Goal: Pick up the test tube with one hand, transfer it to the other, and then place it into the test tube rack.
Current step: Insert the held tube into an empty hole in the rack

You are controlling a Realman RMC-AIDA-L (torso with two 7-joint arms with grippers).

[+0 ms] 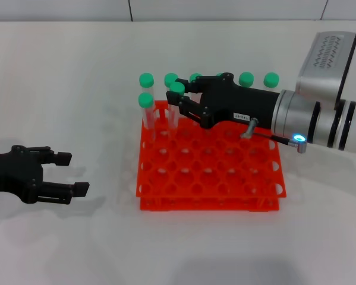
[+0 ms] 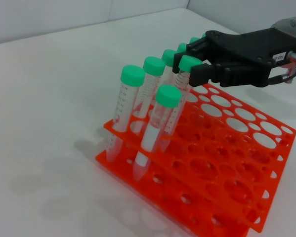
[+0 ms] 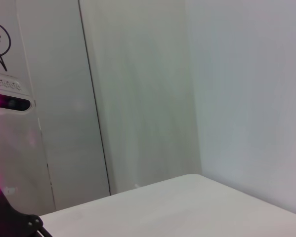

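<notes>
- The test tube rack (image 1: 210,172) is sitting centre-table, holes upward to receive tubes.
- The right gripper (image 1: 179,100) is reaching in from 3 o'clock, fingers clamping the test tube (image 1: 174,107) upright over a rear-left hole for insertion.
- The left gripper (image 1: 71,173), at 9 o'clock, is idling, fingers spread wide, holding nothing.

White matt tabletop (image 1: 76,89); spare clear plastic tubes with green screw caps, a far row (image 1: 246,78) of several and one nearer tube (image 1: 145,100), all upright; pale grey wall panels (image 3: 138,89) with a dark vertical seam
</notes>
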